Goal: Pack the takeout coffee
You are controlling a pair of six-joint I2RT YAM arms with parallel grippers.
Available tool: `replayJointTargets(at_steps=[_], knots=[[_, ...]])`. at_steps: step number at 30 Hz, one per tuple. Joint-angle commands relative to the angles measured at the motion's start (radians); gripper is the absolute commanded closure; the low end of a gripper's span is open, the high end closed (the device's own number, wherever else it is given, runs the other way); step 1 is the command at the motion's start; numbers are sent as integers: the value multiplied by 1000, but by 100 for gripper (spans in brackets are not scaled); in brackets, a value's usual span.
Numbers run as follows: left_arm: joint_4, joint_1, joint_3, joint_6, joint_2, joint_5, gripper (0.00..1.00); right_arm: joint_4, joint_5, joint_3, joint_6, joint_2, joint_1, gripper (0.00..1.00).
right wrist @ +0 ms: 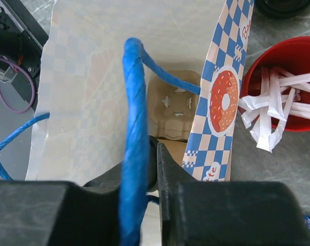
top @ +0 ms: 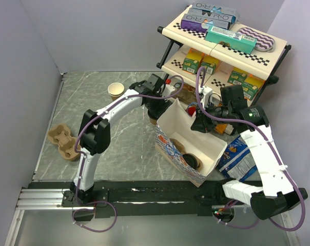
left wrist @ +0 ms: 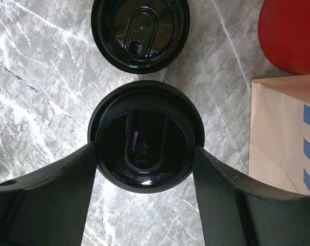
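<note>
1. Nearer lidded cup (left wrist: 144,136): black lid embossed "CAUTION HOT", which read upside down in the left wrist view. Its brown wall showed below the left gripper in the top view. It stood on the marble table (left wrist: 37,77), outside the bag and near its wall.
2. Farther lidded cup (left wrist: 139,33): same black lid, no lettering legible. It stood just beyond the first cup with a narrow gap between them, also outside the bag.
3. Left gripper (left wrist: 144,164): jaws were spread wide, one finger on either side of the nearer lid, right at its rim. Whether they pressed it could not be told.
4. Right gripper (right wrist: 144,154): jaws were drawn in on the blue handle (right wrist: 134,92), a twisted cord pinched between them.
5. Paper bag (top: 193,130): white with blue-and-white checks and a doughnut picture. The letters "Bo" and "tte" were cut off at the folds. It stood open between the arms, with a cardboard carrier (right wrist: 173,102) lying in its bottom.
6. Red cup (right wrist: 283,66): held white-wrapped stirrers and stood just beside the bag.
7. Surroundings:
   - lidless cup (top: 115,90) at the far left
   - spare carrier (top: 62,139) at the left edge
   - blue snack packet (top: 237,156) to the right of the bag
   - shelf (top: 221,46) of boxes, print too small to read
</note>
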Motion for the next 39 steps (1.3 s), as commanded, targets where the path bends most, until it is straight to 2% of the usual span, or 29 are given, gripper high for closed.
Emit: replayJointTargets(at_steps=[1,6,9,10,11,12,22,27,30,33,39], knots=[[-51,-3,9,21,-50,-5,47,2,-17,5,-14,-10,-6,82],[-68,20,-107,32,-154,-16,65,-4,-55,17,-42,-7,-6,99],[-82,41,-163,28,-221,-7,77,2,-101,39,-34,3,-3,100],[-80,49,-176,25,-261,-4,83,5,-130,49,-34,11,-3,100],[-80,61,-210,27,-283,-2,97,4,-146,54,-34,17,-3,100],[-82,70,-229,28,-304,2,99,1,-159,59,-33,20,-2,100],[-57,210,-472,65,-675,106,99,-16,-264,171,-5,102,119,100],[50,225,-545,88,-946,306,99,2,-273,166,21,100,152,100],[96,224,-555,81,-1051,451,99,19,-271,134,35,85,155,100],[99,190,-528,73,-1099,511,99,30,-268,117,50,71,159,100],[18,71,-399,96,-1084,521,99,50,-242,106,92,54,165,100]])
